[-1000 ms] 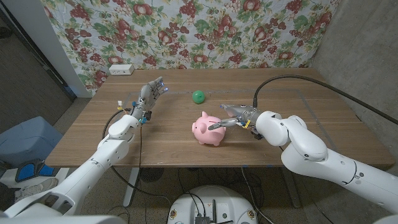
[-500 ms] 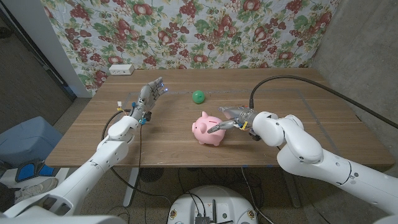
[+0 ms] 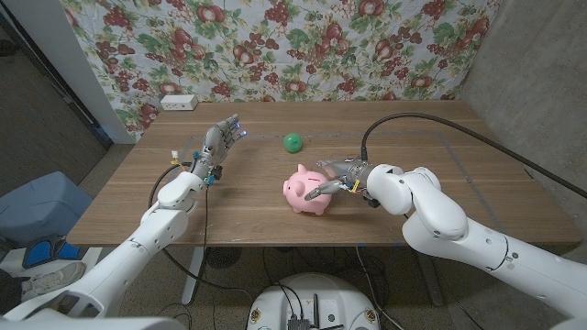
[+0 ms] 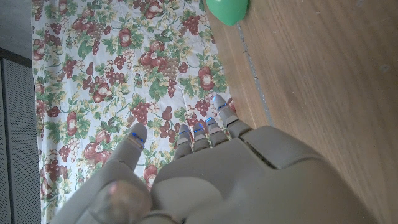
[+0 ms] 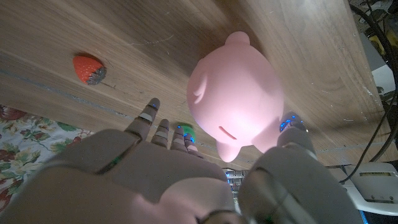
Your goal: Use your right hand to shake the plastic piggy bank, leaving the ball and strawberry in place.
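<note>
Creeping closer, the right hand (image 3: 332, 177) now has spread fingers round the piggy bank (image 3: 306, 191), grip unclear tbh. Green ball (image 3: 292, 142) sits behind the pig on the wooden table (image 3: 248, 206), floral cloth (image 3: 275, 46) at the back. Left hand (image 3: 220, 139) open w/ nothing in it.

pink piggy bank (image 3: 306, 191), green ball (image 3: 292, 142), red strawberry (image 5: 90, 68)

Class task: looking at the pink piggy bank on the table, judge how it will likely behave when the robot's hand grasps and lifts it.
The piggy bank looks like smooth, matte moulded plastic, so it is probably stiff but slippery. Its rounded body, seen close in the right wrist view, may roll out of the right hand if gripped loosely. It is probably hollow, so likely light.
</note>
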Tool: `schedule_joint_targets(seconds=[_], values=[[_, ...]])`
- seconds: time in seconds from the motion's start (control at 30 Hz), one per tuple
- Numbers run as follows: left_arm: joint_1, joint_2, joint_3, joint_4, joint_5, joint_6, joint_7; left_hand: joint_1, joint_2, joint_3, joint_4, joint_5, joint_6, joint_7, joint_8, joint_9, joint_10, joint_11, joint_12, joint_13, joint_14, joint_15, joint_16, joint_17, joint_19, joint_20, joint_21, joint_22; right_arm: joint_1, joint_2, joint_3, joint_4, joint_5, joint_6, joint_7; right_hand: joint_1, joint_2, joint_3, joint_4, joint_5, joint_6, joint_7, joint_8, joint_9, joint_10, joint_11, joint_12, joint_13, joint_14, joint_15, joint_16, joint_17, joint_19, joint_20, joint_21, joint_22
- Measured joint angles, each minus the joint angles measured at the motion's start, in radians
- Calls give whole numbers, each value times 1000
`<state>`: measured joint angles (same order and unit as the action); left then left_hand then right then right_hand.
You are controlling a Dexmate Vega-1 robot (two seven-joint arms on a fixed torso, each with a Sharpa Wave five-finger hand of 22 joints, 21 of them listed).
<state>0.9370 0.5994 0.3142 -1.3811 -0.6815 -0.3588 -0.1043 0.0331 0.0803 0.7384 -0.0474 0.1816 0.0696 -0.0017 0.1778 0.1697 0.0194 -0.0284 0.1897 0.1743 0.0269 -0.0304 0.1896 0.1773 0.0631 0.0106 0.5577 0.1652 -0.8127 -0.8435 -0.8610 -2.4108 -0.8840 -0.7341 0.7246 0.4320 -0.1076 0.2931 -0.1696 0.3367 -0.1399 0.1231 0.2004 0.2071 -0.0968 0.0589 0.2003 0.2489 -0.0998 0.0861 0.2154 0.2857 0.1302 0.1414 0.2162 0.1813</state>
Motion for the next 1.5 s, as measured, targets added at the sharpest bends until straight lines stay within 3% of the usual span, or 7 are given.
schedule_joint_targets(seconds=[0.2, 0.63, 1.07, 1.2, 1.5], values=[[5, 3, -2, -6, -1, 2, 1, 0, 0, 0, 0, 0, 0, 0, 0, 0, 0, 0, 0, 0, 0, 0, 0, 0, 0, 0, -4, 0, 1, 19, -4, 12, -33, 16, 28, 15, 15, 8, 0, 0, -11, -4, 0, 0, -4, 4, 0, 5, 0, 0, 0, 0, 0, 0, 0, 0], [19, 9, -8, -19, -6, 7, 6, 0, 0, -4, 4, 0, 0, 0, 0, 0, 0, 0, 0, 0, 0, 0, 0, 0, 5, -5, -8, 0, 6, 63, -4, 46, -81, 64, 75, 52, 7, 17, -8, 0, -25, 0, 0, 5, -13, 13, 0, 9, -6, 5, 0, 0, 0, 0, 0, 0], [29, 12, -12, -27, -8, 10, 12, 0, 0, -4, 4, 0, 0, 0, 0, 0, 0, 0, 0, 0, 0, 0, 0, 0, 11, 0, -16, 0, 9, 86, 1, 69, -108, 104, 101, 95, 10, 30, -6, 0, -25, 0, 0, 5, -25, 25, 7, 14, 6, 16, 8, 0, 29, 21, 0, 0], [30, 12, -13, -28, -9, 12, 16, 0, 0, -4, 4, 0, 0, 0, 0, 0, 0, 0, 0, 0, 0, 0, 0, 0, 11, 0, -18, 0, 11, 109, 8, 99, -111, 112, 107, 120, 4, 30, -5, 0, -25, 0, 7, 5, -20, 52, 15, 14, 23, 26, 16, 0, 44, 22, 7, 0], [33, 12, -14, -31, -10, 14, 19, 0, 0, -4, 4, 0, 0, 0, 0, 0, 0, 0, 0, 0, 0, 0, 0, 0, 15, 4, -22, 0, 15, 119, 9, 116, -113, 128, 116, 150, 0, 37, -7, 0, -25, 0, 9, 5, -14, 46, 23, 19, 44, 17, 23, 0, 65, 21, 8, 0]])
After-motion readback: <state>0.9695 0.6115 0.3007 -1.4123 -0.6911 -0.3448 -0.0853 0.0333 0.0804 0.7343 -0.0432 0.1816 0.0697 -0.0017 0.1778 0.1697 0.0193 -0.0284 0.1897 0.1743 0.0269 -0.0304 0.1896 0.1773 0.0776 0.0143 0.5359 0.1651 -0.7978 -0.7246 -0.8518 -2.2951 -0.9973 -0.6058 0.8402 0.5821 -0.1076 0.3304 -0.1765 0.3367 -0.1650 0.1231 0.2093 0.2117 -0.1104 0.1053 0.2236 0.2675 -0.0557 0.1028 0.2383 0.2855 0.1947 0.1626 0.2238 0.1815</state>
